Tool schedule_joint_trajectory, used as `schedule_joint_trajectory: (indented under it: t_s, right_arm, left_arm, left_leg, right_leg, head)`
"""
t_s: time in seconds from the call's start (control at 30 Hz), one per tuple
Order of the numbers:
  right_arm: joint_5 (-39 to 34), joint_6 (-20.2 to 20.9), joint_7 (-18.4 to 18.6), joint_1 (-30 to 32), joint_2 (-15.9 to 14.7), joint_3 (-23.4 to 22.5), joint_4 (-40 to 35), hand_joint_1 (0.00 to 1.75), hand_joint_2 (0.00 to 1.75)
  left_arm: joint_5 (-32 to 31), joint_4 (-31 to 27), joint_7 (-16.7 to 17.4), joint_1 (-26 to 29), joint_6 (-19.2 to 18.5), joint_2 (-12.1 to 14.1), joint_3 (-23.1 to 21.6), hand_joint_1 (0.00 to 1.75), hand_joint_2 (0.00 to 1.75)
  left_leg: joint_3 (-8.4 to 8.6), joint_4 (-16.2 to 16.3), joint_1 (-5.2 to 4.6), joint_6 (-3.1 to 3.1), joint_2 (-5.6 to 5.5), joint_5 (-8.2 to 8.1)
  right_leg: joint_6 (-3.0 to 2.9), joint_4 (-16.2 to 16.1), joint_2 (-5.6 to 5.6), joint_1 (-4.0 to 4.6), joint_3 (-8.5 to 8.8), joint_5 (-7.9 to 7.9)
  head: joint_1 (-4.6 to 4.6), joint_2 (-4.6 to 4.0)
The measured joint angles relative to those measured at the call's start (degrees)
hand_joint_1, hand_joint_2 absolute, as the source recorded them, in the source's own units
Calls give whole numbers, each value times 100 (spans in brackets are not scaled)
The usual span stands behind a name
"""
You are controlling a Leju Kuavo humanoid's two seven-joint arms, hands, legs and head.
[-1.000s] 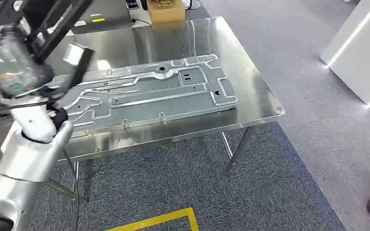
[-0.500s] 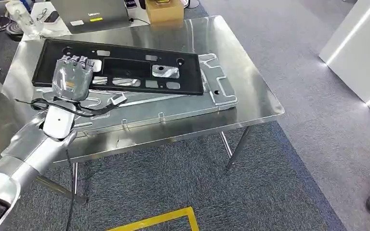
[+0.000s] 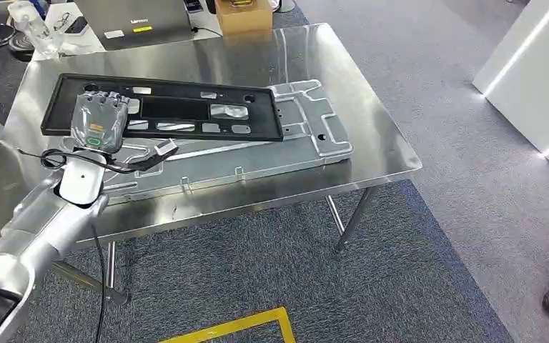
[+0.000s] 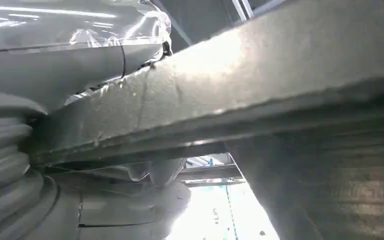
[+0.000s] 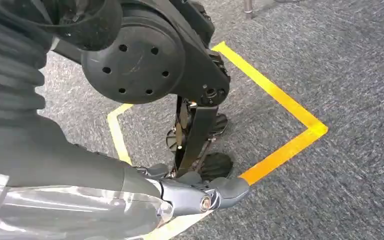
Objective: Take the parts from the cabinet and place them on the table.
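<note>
Stainless steel makes up the table (image 3: 372, 136), its top shining and mirroring the lights above; on it lies a long silver stamped metal panel (image 3: 314, 136) with raised ribs and small holes, flat, running from the near left toward the far right of the top; across that panel rests a black rectangular frame part (image 3: 179, 128) with several cut-out windows, through which the silver panel shows; the frame's left end is under the left hand (image 3: 99, 121), which lies over the near-left stretch of the frame with its fingers reaching across the bar toward the far edge; the hand is wrapped in clear plastic, and in the left wrist view a broad grey bar crosses close against the hand's ribbed cover, so the hand appears to hold the frame, though how tightly the fingers wrap cannot be told; a black cable (image 3: 114, 163) loops from the left wrist over the silver panel; the right hand (image 5: 200, 192) hangs low over blue-grey carpet (image 5: 350, 65) marked with yellow tape (image 5: 280, 150), its fingers curled inward with nothing in them; at the far edge of the table stand a cardboard box (image 3: 243, 16) and a grey laptop (image 3: 139, 21).
</note>
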Motion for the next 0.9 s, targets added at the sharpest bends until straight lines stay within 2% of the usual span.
schedule_joint_trajectory:
  t_s: [0.17, 0.4, 0.63, 0.77, 0.8, 0.9]
  right_arm:
    - [28, -9, -39, 1, 0, 0, 0, 0, 175]
    - [15, -179, -17, -1, 0, -7, 0, 0, 175]
    - [-81, -273, 125, 4, 9, -112, 0, 0, 175]
    - [-146, -286, 142, 5, 33, -173, -11, 0, 175]
    - [-160, -286, 142, 4, 39, -190, -22, 0, 0]
    - [-197, -286, 136, 4, 63, -241, -50, 0, 0]
  left_arm:
    - [-4, 159, 7, -1, 4, -46, 4, 175, 175]
    - [66, 940, -217, -84, -99, -286, 192, 175, 175]
    - [448, 1513, -625, -103, -1129, -540, 599, 175, 175]
    - [503, 1711, -682, -77, -1794, -684, 776, 175, 175]
    - [514, 1731, -673, -66, -1858, -717, 809, 0, 175]
    - [595, 1768, -660, -27, -1851, -774, 947, 0, 175]
  left_leg:
    - [0, 0, 0, 0, 2, 0]
    - [1, 0, 0, 0, 1, 0]
    - [0, 0, 0, 0, 0, 0]
    - [0, 0, 0, 0, -1, 0]
    - [0, 0, 0, 0, -1, 0]
    - [1, 0, 0, 0, -1, 0]
  right_leg:
    - [0, 0, 1, 0, -1, 0]
    - [0, 0, 0, 0, 0, 0]
    - [0, -1, -1, 0, 0, 0]
    - [0, -1, -4, 0, 1, 0]
    - [0, -1, -4, 0, 1, 0]
    - [0, -1, -4, -1, 2, 0]
  head:
    - [0, 0]
    - [0, 0]
    - [0, 0]
    - [0, 0]
    - [0, 0]
    - [0, 0]
